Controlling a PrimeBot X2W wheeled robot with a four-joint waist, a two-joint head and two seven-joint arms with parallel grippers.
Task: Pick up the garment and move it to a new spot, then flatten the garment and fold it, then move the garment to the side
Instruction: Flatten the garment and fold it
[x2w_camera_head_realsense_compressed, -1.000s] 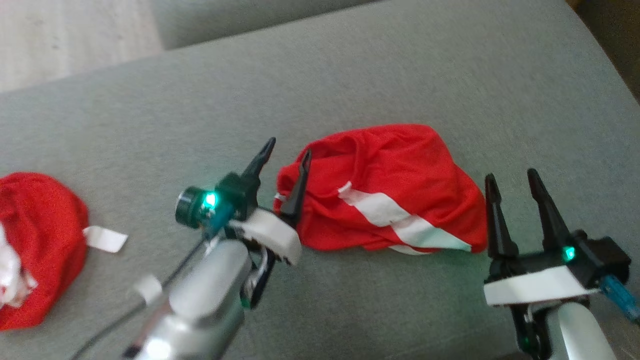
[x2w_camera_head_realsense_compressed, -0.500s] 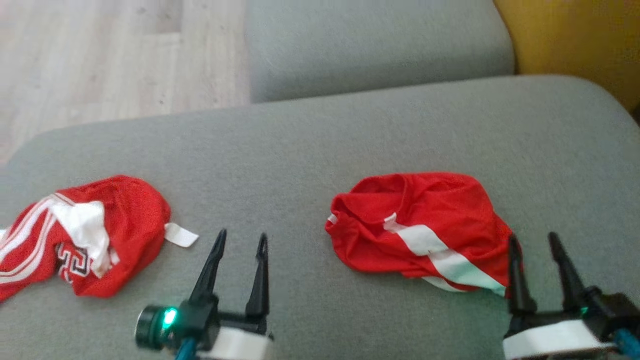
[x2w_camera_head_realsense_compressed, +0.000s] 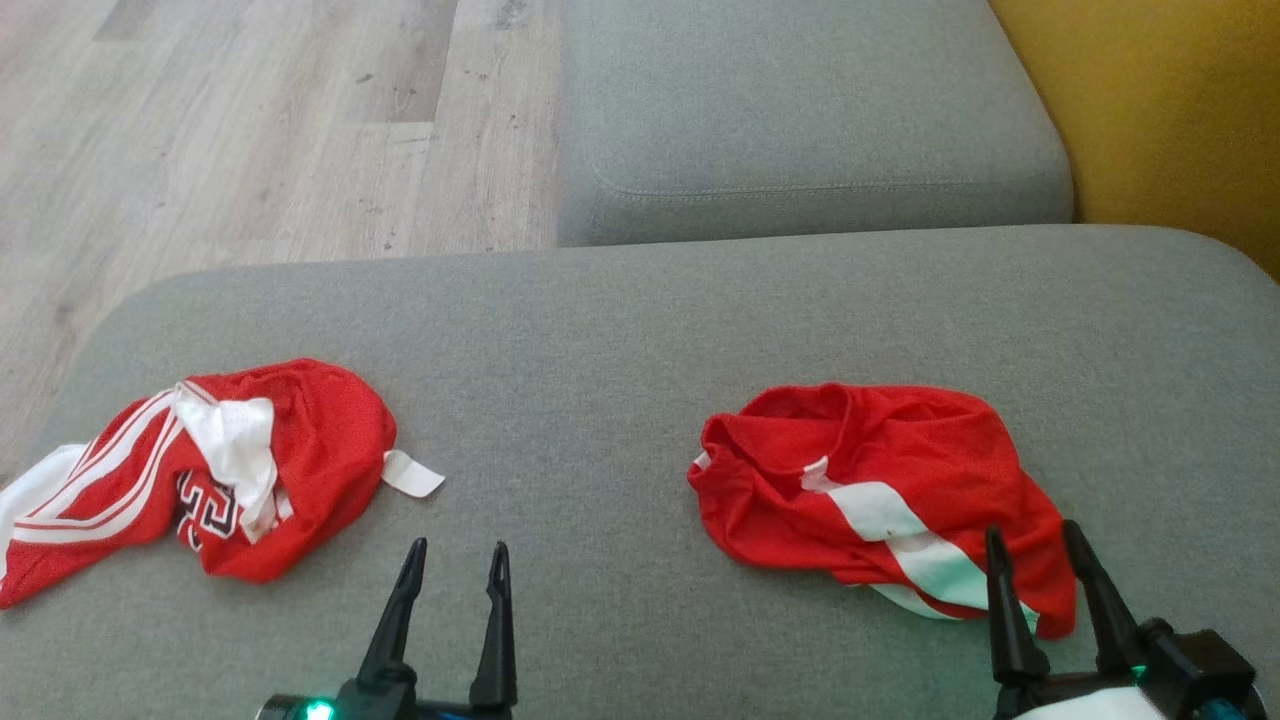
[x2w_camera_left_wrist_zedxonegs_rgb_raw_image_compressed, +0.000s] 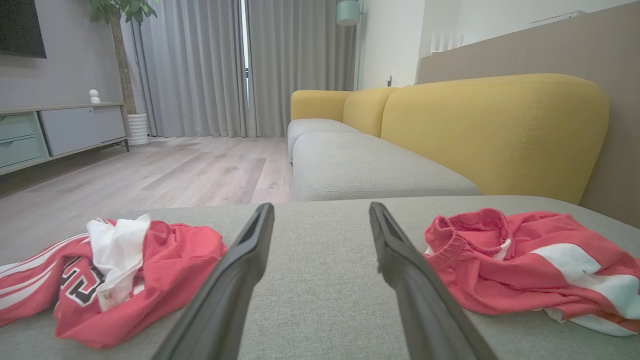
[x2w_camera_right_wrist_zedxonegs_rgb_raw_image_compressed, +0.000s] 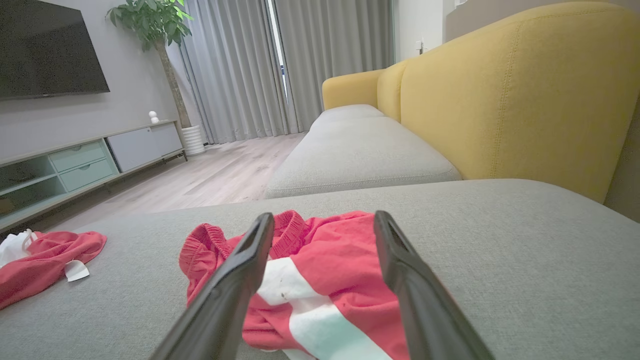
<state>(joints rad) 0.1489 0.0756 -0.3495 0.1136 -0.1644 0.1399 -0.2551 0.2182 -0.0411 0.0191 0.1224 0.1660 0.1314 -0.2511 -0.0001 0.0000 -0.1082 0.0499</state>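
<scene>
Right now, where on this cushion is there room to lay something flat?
Widest bare stretch of the grey cushion: between the red jersey and the striped shorts, ahead of the left gripper. The far strip behind both is bare too. Crowded: near right, around the shorts and the right gripper.

A grey sofa seat (x2w_camera_head_realsense_compressed: 640, 300) with a yellow backrest (x2w_camera_left_wrist_zedxonegs_rgb_raw_image_compressed: 490, 130) stands on a pale wood-plank floor (x2w_camera_head_realsense_compressed: 250, 130), across from a dark television (x2w_camera_right_wrist_zedxonegs_rgb_raw_image_compressed: 50, 47) above a low cabinet (x2w_camera_right_wrist_zedxonegs_rgb_raw_image_compressed: 90, 155), with a potted plant (x2w_camera_right_wrist_zedxonegs_rgb_raw_image_compressed: 155, 25) beside long grey curtains (x2w_camera_left_wrist_zedxonegs_rgb_raw_image_compressed: 200, 65).

Head overhead, wrists seemingly level — shared cushion (x2w_camera_head_realsense_compressed: 600, 330)
</scene>
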